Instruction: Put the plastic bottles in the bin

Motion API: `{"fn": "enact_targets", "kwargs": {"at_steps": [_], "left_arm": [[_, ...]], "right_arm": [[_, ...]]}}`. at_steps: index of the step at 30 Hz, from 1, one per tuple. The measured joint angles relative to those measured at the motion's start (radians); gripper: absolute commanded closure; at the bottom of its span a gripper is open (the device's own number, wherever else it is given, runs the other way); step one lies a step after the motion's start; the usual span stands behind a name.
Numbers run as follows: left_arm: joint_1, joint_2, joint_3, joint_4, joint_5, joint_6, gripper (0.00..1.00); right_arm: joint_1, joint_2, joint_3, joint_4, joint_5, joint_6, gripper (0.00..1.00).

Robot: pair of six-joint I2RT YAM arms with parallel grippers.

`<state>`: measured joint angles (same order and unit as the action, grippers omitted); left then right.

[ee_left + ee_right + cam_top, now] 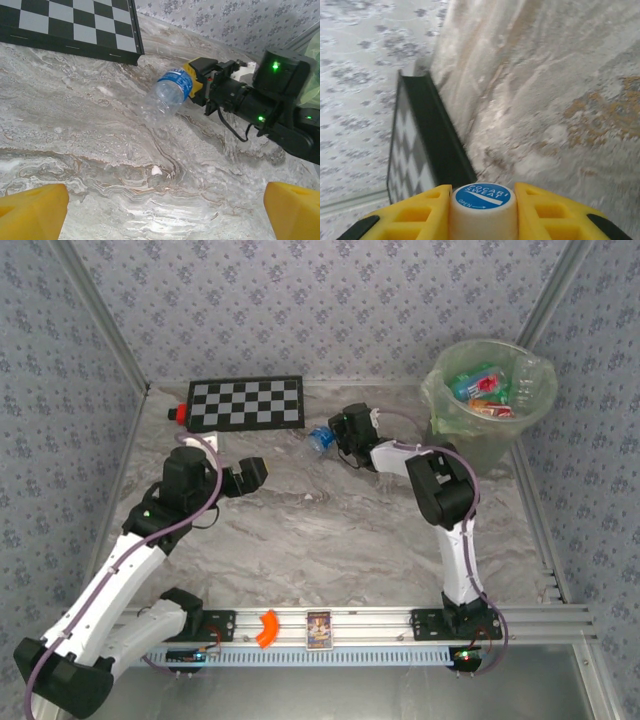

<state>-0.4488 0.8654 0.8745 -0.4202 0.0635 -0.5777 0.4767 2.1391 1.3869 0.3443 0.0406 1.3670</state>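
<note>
A bottle [167, 95] is pinched by the right claw [196, 80].
"POCARI SWEAT" is printed on its cap [483, 196]; the left claw [162, 212] is spread wide.

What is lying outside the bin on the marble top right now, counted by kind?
Clear blue-labelled bottle, clamped at the cap end by the right gripper: 1
Checkerboard: 1
Small red block at the board's left end: 1
Total: 3

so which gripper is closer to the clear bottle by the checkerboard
Right. The right gripper is shut on the clear bottle at its cap end. The left gripper hangs open over the table, apart from the bottle, to its near left.
</note>
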Motion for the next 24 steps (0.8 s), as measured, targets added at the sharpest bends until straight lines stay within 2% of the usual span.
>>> {"fn": "enact_targets", "kwargs": {"at_steps": [8,13,18,24], "left_arm": [[-0.001,-0.013,0.024,-0.004,0.031,0.001,0.00],[-0.034,-0.012,0.064,-0.003,0.064,0.018,0.00],[-0.089,-0.002,0.092,0.005,0.076,0.031,0.00],[-0.160,0.019,0.093,0.016,0.079,0.038,0.00]], "right_arm": [[0.025,-0.303,-0.055,-0.037,-0.002,-0.127,0.70],[-0.007,-0.491,-0.047,-0.140,-0.016,-0.230,0.68],[-0.109,-0.620,0.010,-0.307,-0.042,-0.329,0.68],[-0.317,-0.762,0.090,-0.512,-0.045,-0.440,0.67]]}}
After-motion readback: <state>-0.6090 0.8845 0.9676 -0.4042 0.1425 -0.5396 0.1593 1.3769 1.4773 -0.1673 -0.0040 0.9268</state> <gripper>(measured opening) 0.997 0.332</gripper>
